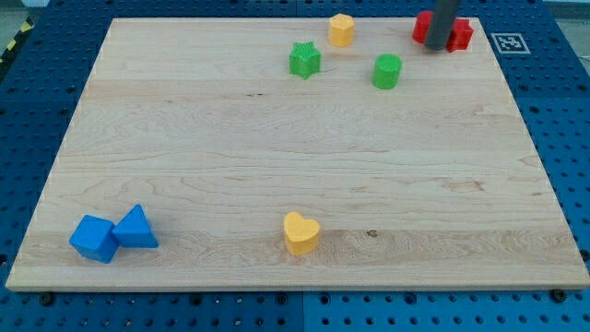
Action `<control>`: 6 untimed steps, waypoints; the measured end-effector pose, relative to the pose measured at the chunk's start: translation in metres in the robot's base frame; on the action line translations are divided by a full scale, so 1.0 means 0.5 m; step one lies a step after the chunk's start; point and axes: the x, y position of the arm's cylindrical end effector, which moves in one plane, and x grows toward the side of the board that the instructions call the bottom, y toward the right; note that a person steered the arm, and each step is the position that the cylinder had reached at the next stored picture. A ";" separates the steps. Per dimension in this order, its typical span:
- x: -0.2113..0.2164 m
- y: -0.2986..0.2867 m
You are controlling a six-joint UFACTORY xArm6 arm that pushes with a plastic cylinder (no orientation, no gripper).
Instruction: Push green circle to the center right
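The green circle (387, 71) stands on the wooden board in the upper right part of the view. My rod comes down from the view's top right, and my tip (436, 48) rests in front of the red blocks (461, 33), up and to the right of the green circle, apart from it. A green star (304, 60) lies to the circle's left.
A yellow hexagon-like block (342, 29) sits near the top edge. A yellow heart (300, 232) lies at the bottom middle. A blue block (94, 238) and a blue triangle (136, 229) touch at the bottom left. A marker tag (509, 42) sits off the board's top right corner.
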 end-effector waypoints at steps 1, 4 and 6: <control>0.015 -0.013; 0.091 -0.073; 0.021 -0.086</control>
